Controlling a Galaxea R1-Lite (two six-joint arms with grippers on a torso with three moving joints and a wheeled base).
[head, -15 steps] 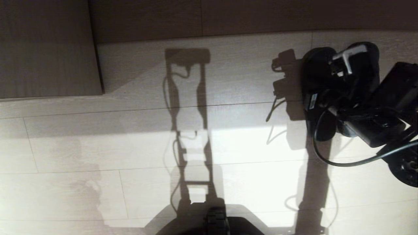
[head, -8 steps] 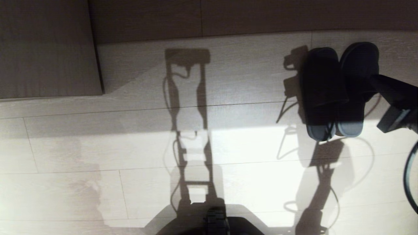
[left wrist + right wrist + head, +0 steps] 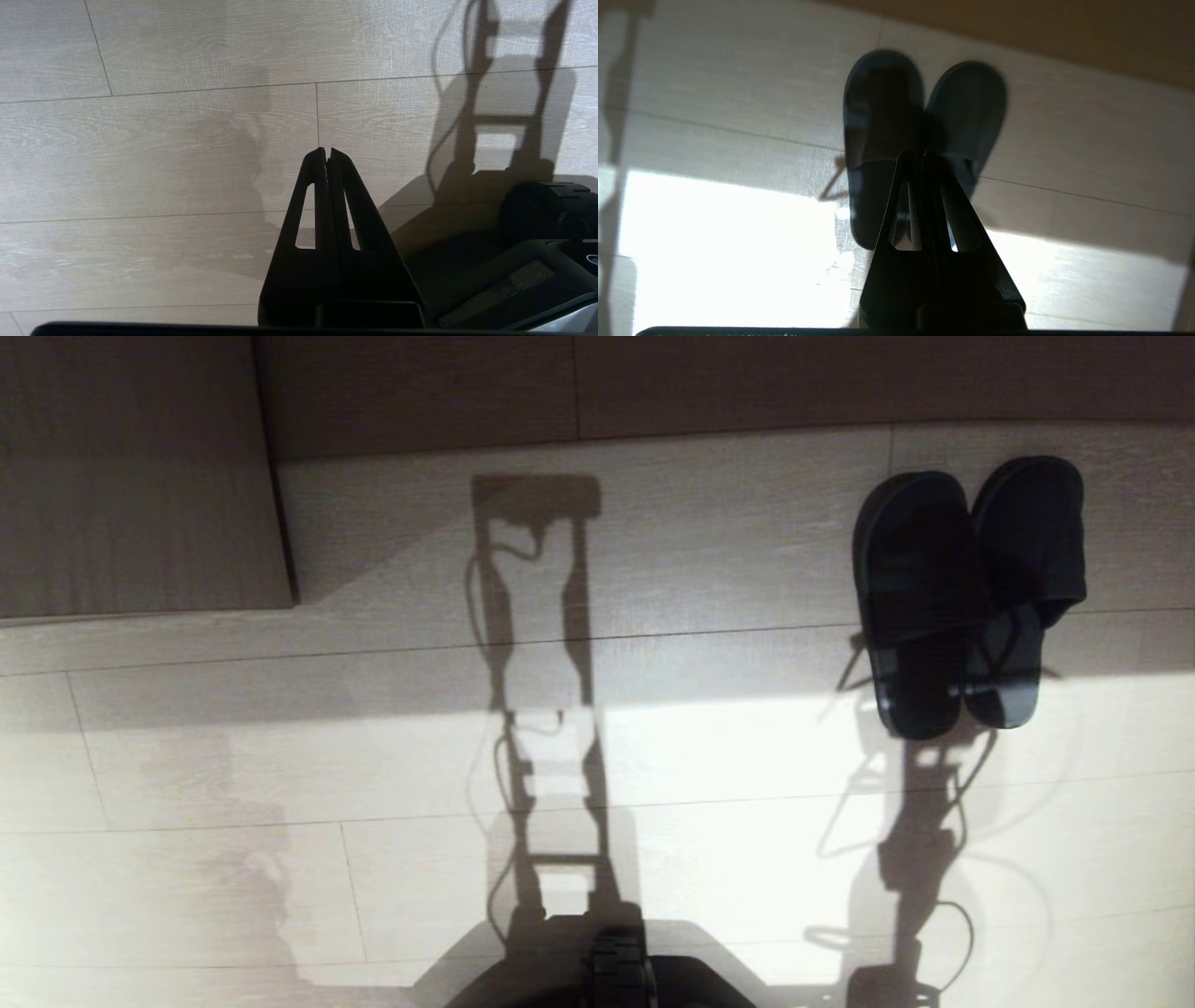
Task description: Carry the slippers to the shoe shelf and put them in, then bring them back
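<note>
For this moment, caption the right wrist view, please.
Shut right gripper above the slippers lying side by side on the floor.

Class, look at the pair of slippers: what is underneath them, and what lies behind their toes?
The slippers lie side by side on the pale plank floor, heels in sunlight. Behind the toes runs a darker wood-grain panel. The floor directly beneath the soles is covered.

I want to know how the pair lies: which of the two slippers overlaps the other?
The slipper toward the robot's left lies partly over the other slipper: its strap edge covers its neighbour's inner side. The neighbour's toe reaches further from the robot.
</note>
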